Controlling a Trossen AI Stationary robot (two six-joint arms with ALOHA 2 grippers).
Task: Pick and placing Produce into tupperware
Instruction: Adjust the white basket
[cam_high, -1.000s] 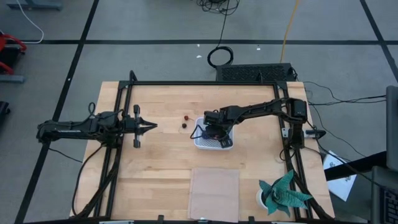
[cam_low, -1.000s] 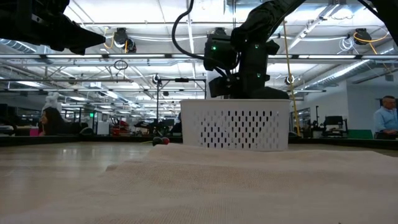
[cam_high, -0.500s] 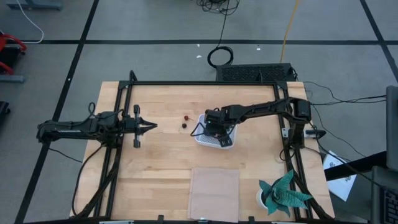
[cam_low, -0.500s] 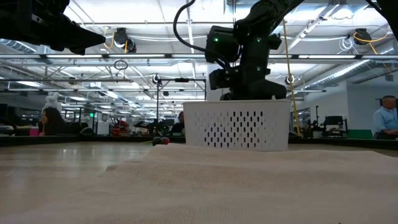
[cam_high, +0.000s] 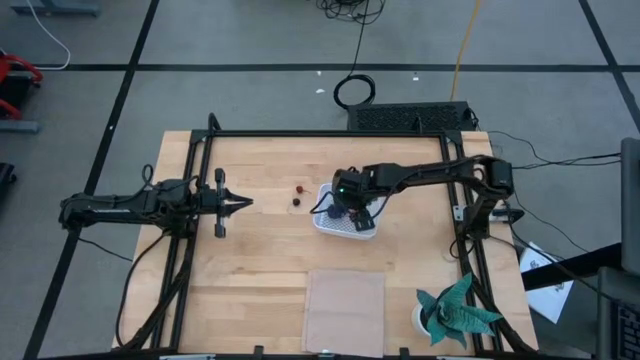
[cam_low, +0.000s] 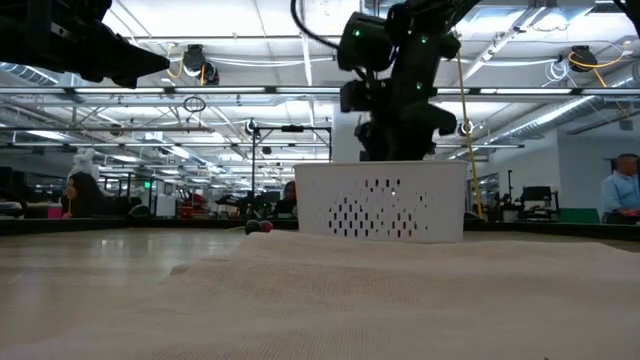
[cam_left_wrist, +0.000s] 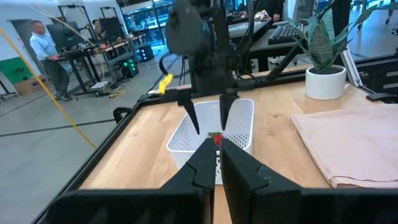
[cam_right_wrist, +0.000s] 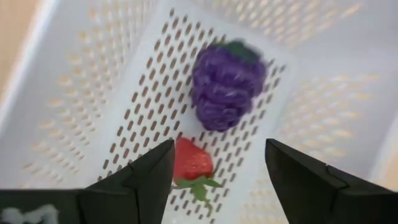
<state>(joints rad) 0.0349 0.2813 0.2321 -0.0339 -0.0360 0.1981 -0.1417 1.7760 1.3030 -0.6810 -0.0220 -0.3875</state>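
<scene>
The white tupperware stands mid-table, resting on its bottom. A purple lumpy bunch and a red strawberry lie on its mesh floor. Two small berries, one red and one dark, lie on the wood just left of it. My right gripper hangs open above the tupperware, pointing steeply down, with nothing between its fingers. In the left wrist view its fingertips stand over the tupperware's rim. My left gripper waits shut and level at the table's left.
A pale rectangular sheet lies near the front edge. A teal paper plant in a white pot stands at the front right corner. A black frame runs round the table. People show in the room beyond.
My right gripper has risen from low inside the tupperware to above its rim, still pointing down. The tupperware has turned and shifted slightly.
</scene>
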